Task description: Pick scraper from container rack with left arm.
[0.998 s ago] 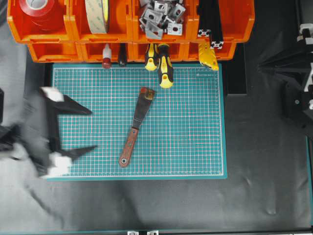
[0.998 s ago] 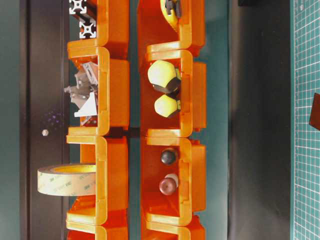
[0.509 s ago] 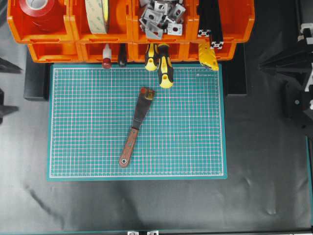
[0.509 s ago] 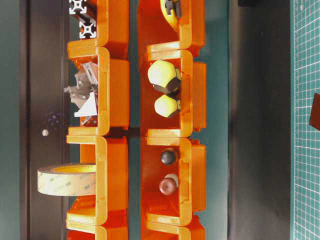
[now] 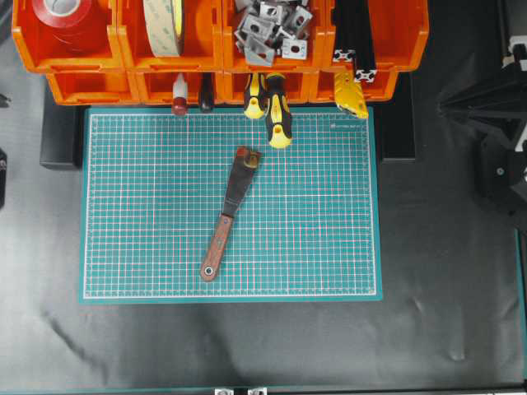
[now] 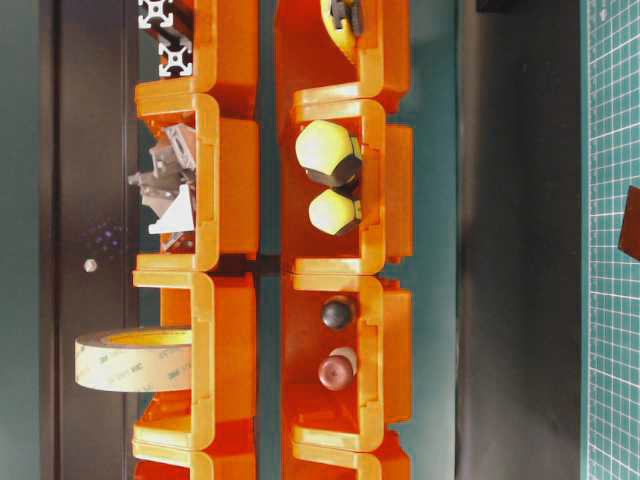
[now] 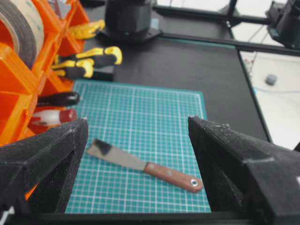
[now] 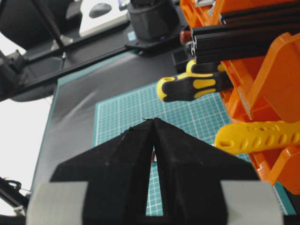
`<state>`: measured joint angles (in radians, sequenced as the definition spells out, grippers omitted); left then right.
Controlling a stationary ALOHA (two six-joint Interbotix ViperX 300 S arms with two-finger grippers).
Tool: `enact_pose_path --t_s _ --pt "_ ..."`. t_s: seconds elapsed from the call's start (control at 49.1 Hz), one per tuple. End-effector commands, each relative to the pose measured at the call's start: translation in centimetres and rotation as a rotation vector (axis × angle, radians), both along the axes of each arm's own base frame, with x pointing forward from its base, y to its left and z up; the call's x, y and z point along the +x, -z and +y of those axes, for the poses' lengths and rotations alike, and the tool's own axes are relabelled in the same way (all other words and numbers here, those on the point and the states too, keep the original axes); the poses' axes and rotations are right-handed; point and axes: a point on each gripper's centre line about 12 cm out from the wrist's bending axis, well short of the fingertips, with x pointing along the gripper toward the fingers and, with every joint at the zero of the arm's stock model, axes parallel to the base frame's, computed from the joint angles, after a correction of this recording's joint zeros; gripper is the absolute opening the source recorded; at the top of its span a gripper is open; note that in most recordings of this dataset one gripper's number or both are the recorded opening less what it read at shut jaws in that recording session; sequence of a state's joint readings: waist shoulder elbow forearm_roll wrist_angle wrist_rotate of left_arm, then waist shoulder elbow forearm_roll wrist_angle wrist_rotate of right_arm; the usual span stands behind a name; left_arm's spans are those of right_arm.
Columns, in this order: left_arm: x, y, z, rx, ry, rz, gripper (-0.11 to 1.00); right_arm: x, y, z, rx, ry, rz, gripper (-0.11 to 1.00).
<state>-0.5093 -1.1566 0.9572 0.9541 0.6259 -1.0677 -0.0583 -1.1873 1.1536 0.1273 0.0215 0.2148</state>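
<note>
Between the spread fingers of the left pincer (image 7: 136, 164), which stand wide apart and hold nothing, the scraper (image 7: 145, 165) lies flat on the green cutting mat (image 7: 154, 112), well apart from either fingertip. Seen from overhead, the scraper (image 5: 228, 212) rests near the mat's middle, blade pointing toward the container rack (image 5: 214, 49) and wooden handle toward the mat's near edge, touching neither the rack nor the yellow-and-black screwdrivers (image 5: 269, 107) that poke out of a lower bin. Only a sliver of the left arm shows at the left border of that view, off the mat. On the other side, the right pincer (image 8: 153, 136) has its fingers pressed together, empty, parked beside the rack. Judging by this, the scraper is already out of its bin and set down, so the task looks essentially finished.
</note>
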Motion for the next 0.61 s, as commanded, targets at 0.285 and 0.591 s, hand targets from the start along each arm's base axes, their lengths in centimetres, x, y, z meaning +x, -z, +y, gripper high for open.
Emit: enact_pose_path --t_s 0.285,0.591 --pt "0.05 -0.25 0.32 -0.001 -0.021 -0.006 0.80 0.15 -0.99 0.19 -0.003 -0.012 -0.032 0.01" --pt "0.11 0.31 0.53 -0.003 -0.036 0.003 0.80 0.17 -0.91 0.24 -0.015 -0.017 -0.026 0.01"
